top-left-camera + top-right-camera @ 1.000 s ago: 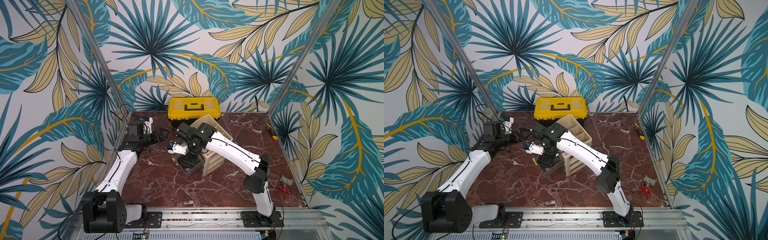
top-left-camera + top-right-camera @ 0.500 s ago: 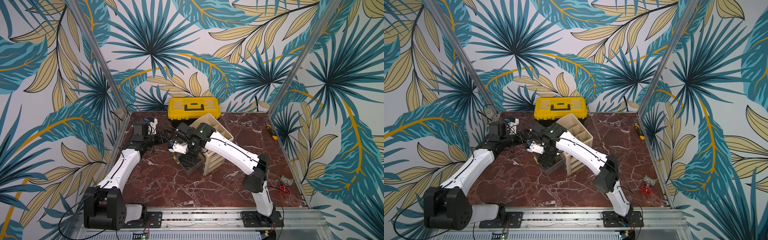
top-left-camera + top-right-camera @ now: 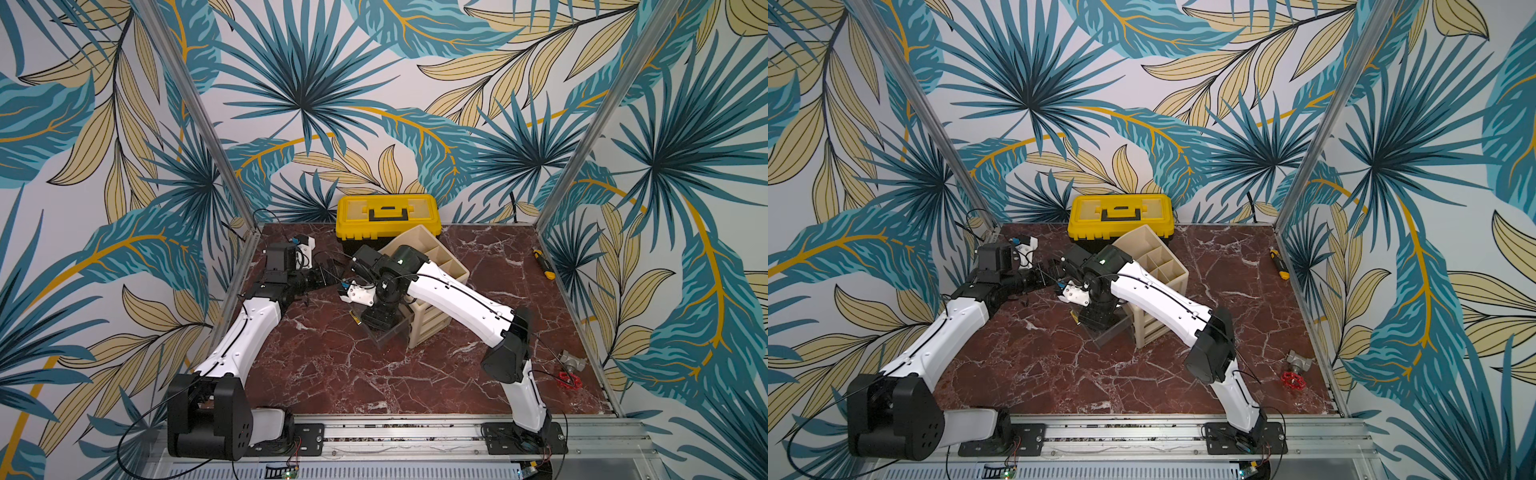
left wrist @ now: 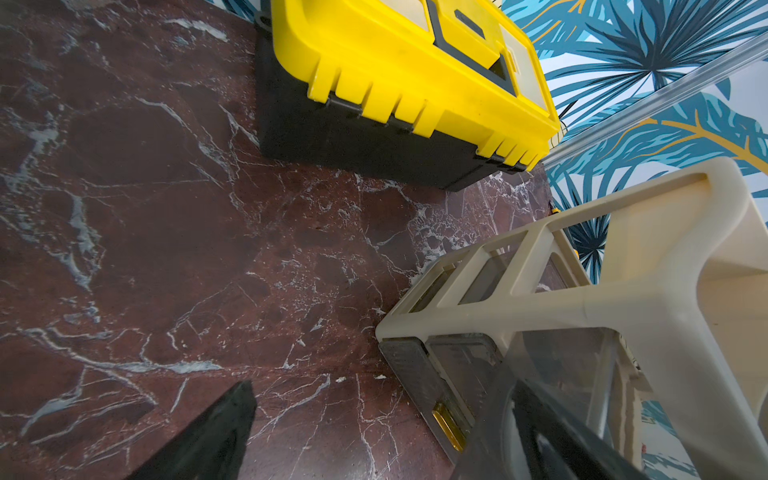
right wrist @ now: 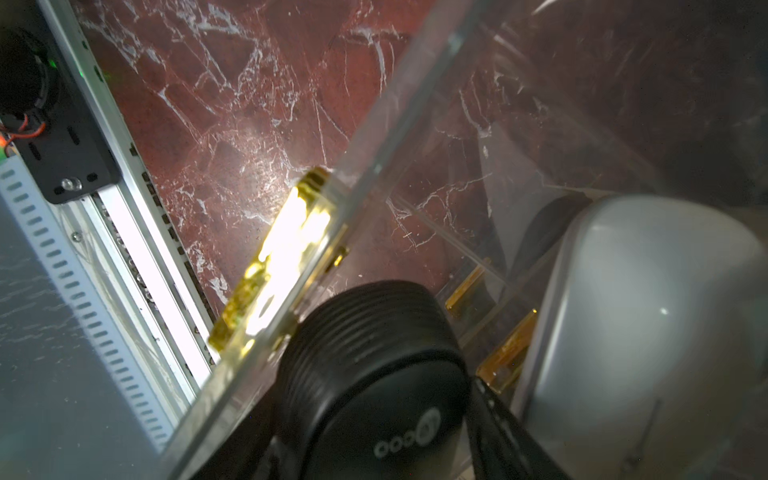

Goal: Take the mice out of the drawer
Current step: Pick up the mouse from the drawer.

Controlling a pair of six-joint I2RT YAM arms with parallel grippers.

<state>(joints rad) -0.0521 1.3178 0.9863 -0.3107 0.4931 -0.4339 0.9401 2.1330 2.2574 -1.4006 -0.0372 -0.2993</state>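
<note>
While lying nearest the front rail, red-wheeled grey metal valve (image 3: 570, 368): rests on the dark red marble tabletop (image 3: 332, 374), well apart from both arms.
Clear plastic drawer (image 3: 384, 337): stands pulled out of the beige plastic unit (image 3: 428, 332); holds a matte black oval mouse (image 5: 370, 374) and, just beside it, a silver-grey oval mouse (image 5: 644, 332).
Right gripper (image 3: 376, 324): reaches down inside the drawer, flanks the black mouse; clamped or merely close, cannot tell.
Left gripper (image 4: 374, 399): hovers over bare marble near the drawer, spread wide, grips nothing.
Yellow-lidded black toolbox (image 3: 388, 214): sits against the back wall.
</note>
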